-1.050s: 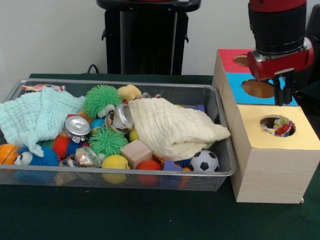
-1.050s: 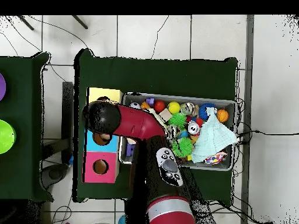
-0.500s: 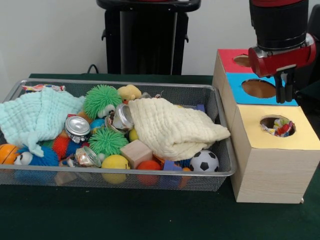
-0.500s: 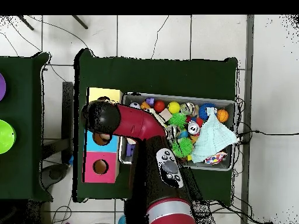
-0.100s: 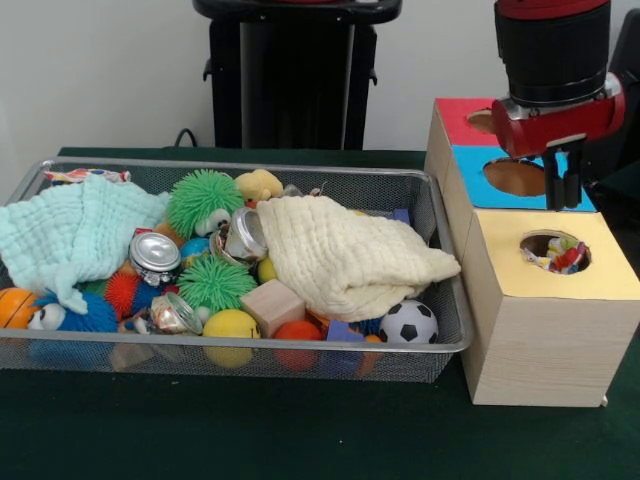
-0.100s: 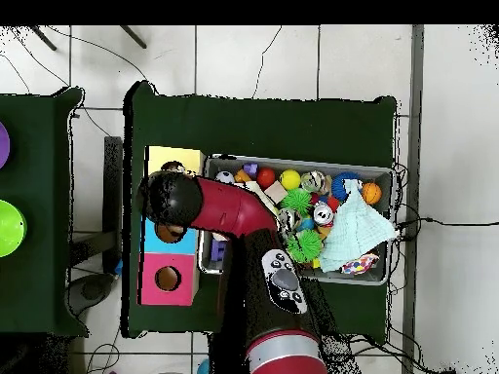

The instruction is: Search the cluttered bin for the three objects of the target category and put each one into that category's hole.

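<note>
Gripper (image 5: 560, 190) empty with fingers close together, hung above blue section, yellow hole (image 5: 556, 250) with wrappers just below-front

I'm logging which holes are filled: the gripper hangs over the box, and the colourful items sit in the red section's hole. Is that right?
Not quite. In the front view the colourful items lie in the hole of the yellow section, not the red one. The gripper does hang over the box.
</note>
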Action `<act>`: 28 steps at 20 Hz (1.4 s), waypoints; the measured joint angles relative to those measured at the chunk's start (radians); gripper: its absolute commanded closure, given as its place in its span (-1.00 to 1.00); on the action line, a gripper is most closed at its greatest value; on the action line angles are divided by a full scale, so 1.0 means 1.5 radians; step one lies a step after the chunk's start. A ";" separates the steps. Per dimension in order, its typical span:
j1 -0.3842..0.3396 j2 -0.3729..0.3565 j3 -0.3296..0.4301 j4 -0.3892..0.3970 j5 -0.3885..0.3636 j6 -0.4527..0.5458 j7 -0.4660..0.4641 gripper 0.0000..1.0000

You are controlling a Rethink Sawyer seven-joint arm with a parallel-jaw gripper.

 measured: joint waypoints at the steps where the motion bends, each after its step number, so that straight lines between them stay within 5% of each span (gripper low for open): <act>1: -0.001 0.000 0.000 0.003 0.000 -0.008 0.000 1.00; 15: -0.043 0.021 0.038 0.054 0.001 -0.173 0.000 1.00; 28: -0.086 0.046 0.114 0.068 0.001 -0.184 0.000 1.00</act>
